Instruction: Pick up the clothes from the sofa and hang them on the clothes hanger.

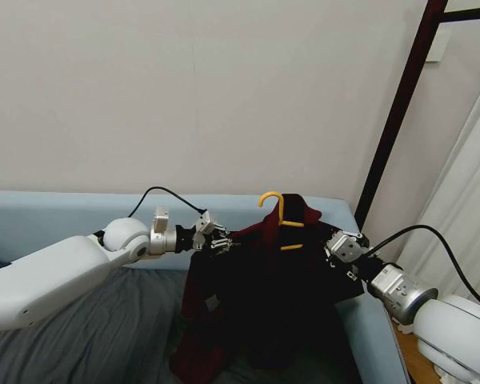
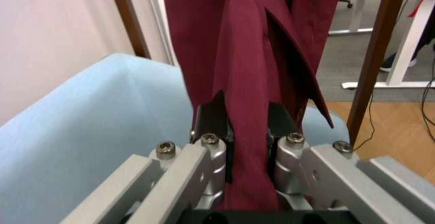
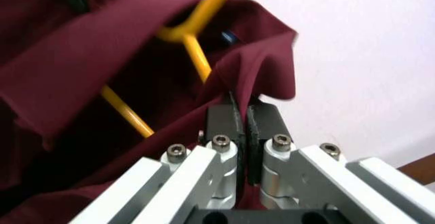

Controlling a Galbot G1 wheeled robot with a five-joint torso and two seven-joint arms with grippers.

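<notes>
The shirt (image 1: 260,296), on a yellow hanger (image 1: 280,212), hangs above the sofa (image 1: 64,210), shoulders pinched in the closed left claw (image 1: 222,242) and right claw (image 1: 334,251). Likely mid-carry; next the hanger must catch the rack (image 1: 392,136).

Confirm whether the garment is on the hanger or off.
On: the garment drapes over the hanger; left gripper and right gripper pinch it.

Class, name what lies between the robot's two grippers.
In the head view, the dark red shirt on its yellow hanger spans between the left gripper and right gripper.
</notes>
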